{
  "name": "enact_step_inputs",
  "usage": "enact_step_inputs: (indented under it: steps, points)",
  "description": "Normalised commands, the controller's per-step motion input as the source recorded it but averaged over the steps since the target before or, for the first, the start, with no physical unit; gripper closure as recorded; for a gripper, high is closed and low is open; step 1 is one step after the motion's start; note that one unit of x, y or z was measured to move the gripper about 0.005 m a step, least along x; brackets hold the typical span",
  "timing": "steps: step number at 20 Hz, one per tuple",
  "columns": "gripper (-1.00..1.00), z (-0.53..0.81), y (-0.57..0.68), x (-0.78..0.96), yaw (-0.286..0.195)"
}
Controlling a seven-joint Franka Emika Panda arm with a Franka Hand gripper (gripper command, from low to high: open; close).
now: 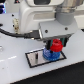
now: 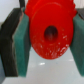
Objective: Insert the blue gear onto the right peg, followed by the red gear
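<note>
my claw (image 1: 55, 46) is clamped on the red gear (image 1: 56, 45), pads pressed against its two sides. wrist view shows it best: red gear (image 2: 49, 31) fills most of the picture, dark centre hole facing the camera, one teal pad (image 2: 22, 46) tight on one side and the other pad on the opposite side, no gap between pads and rim. claw (image 2: 48, 42) sits round the gear, dark finger housing visible outside the pads.

exterior view: my arm comes in from the top, big white and dark body, black cable looping off to the exterior view's left. red gear hangs in the claw just above the blue gear (image 1: 50, 54). blue gear lies on the plate (image 1: 35, 58), toward the plate's end on the exterior view's right, partly covered by the red gear and my fingers. can't tell if red touches blue, they overlap in the picture. right peg is hidden under the gears, can't see it. other peg (image 1: 37, 57) shows as a thin dark upright bit on the plate, toward the exterior view's left of the blue gear, apart from it.

plate is grey with a black edge, flat on the white surface (image 1: 15, 67). picture is blurry and small, so gear teeth are not readable in the exterior view; in the wrist view the red rim looks bumpy along its edge.
</note>
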Motion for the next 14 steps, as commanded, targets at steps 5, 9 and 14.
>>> enact_step_inputs:
  steps: [5,9,14]
  points:
    - [1.0,-0.09,-0.11,0.07,0.0]
    - [1.0,0.04,-0.01,0.03,0.0]
    - [1.0,0.09,-0.01,0.01,0.0]
